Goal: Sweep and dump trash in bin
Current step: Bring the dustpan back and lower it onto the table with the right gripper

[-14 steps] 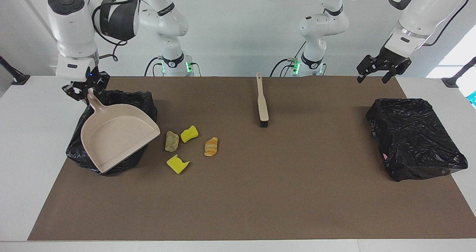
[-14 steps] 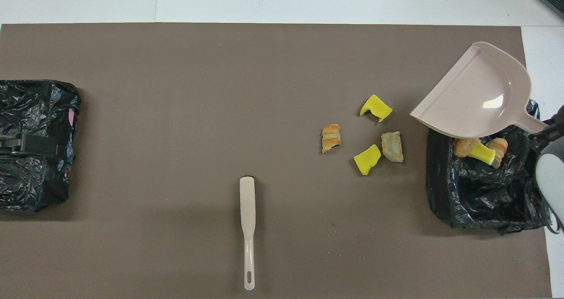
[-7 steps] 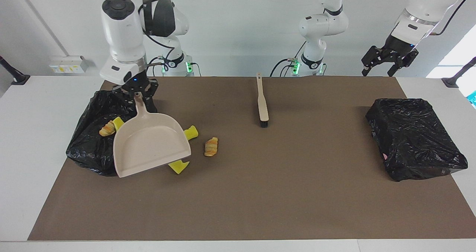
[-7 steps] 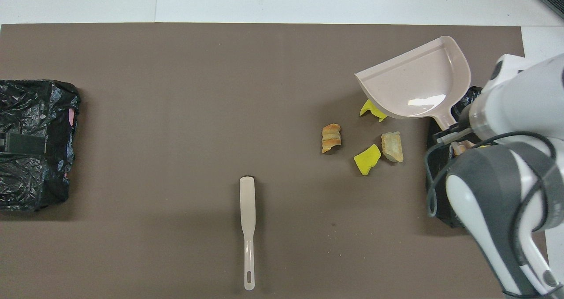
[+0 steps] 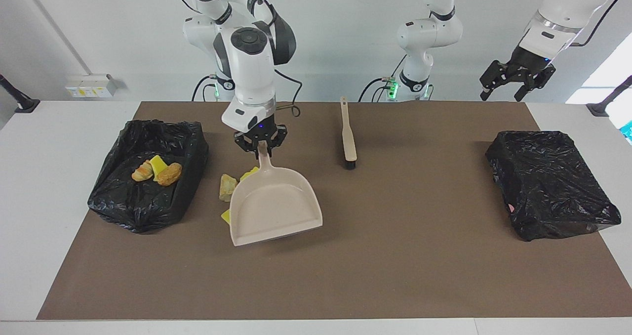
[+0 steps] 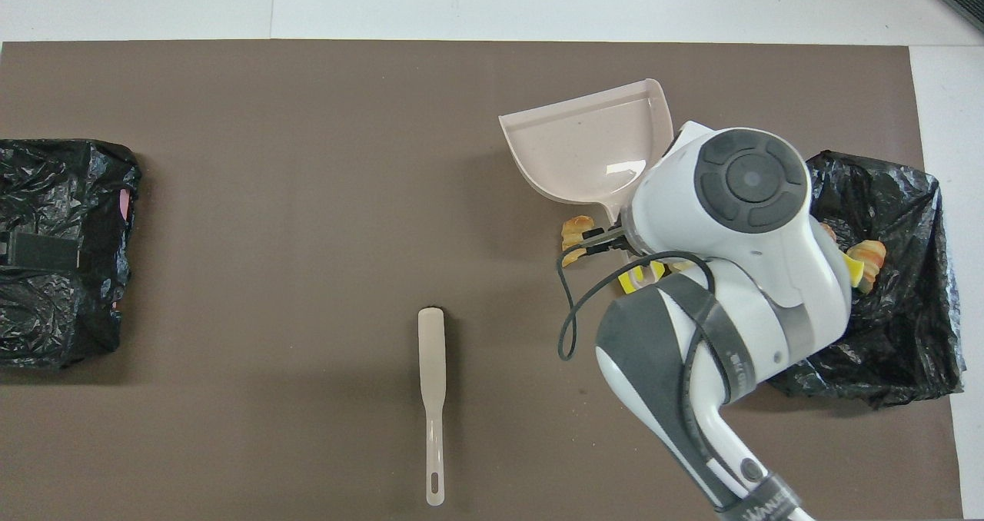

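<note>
Holding the dustpan (image 5: pixel 274 204) handle clenched, the right jaws (image 5: pixel 260 145) hang over loose trash (image 5: pixel 227 187), apparently four bits, three already in the bin (image 5: pixel 148 174); left jaws (image 5: pixel 513 80) released.

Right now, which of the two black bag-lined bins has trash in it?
The bin at the right arm's end of the table: pastry and yellow sponge pieces lie in its open top. The other bin, at the left arm's end, shows only black plastic.

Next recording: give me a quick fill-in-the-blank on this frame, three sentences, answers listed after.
1. The right gripper is shut on the handle of the ____.
2. Three bits of trash lie in the black-lined bin at the ____ arm's end of the table.
3. The brush lies on the mat, held by ____ gripper.

Missing words: dustpan; right; neither
</note>
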{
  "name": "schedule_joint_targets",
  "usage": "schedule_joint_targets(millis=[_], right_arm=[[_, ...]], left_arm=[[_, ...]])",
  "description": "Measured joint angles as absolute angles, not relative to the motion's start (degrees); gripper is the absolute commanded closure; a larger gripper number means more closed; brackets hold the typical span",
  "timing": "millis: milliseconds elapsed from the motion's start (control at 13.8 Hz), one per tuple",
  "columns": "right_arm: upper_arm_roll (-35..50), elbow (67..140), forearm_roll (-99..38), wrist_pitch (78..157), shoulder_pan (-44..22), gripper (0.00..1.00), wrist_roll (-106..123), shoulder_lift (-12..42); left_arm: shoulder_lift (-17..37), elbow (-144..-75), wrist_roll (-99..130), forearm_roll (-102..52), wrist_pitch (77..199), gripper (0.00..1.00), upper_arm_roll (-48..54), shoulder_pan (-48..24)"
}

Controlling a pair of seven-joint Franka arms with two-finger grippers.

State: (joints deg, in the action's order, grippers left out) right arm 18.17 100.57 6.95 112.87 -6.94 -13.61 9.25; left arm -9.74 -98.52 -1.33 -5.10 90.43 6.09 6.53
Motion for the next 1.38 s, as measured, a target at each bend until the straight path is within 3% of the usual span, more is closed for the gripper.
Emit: schedule_joint_targets(millis=[654,945,1017,1090,1163,1381], right_arm=[[17.7,84.3,12.3,116.5,-18.3,1.00,-29.3,26.6],[17.6,82.7,16.4,119.2,-23.2,1.00,-39.3,33.2],[17.5,82.6,16.6,119.8,-24.0,0.96,-41.2,34.3],[17.5,82.5,16.8,120.1,-24.6,0.32,-42.5,35.2],[17.5,82.4,16.9,120.1,-24.9,0.00,-43.0,35.6],[17.4,81.2,17.4,120.1,-24.8,0.00,-43.1,35.2]], left_arm=[[-9.7,-98.5,-1.3,-5.1,90.4,0.00,6.1,6.5],[-9.7,-98.5,-1.3,-5.1,90.3,0.00,6.1,6.5],[-9.7,-98.5,-1.3,-5.1,89.9,0.00,6.1,6.5],[-9.8,-98.5,-1.3,-5.1,89.1,0.00,6.2,6.5],[-9.8,-98.5,-1.3,-4.8,87.9,0.00,6.2,6.5],[-9.9,-98.5,-1.3,-3.4,86.9,0.00,6.1,6.5]])
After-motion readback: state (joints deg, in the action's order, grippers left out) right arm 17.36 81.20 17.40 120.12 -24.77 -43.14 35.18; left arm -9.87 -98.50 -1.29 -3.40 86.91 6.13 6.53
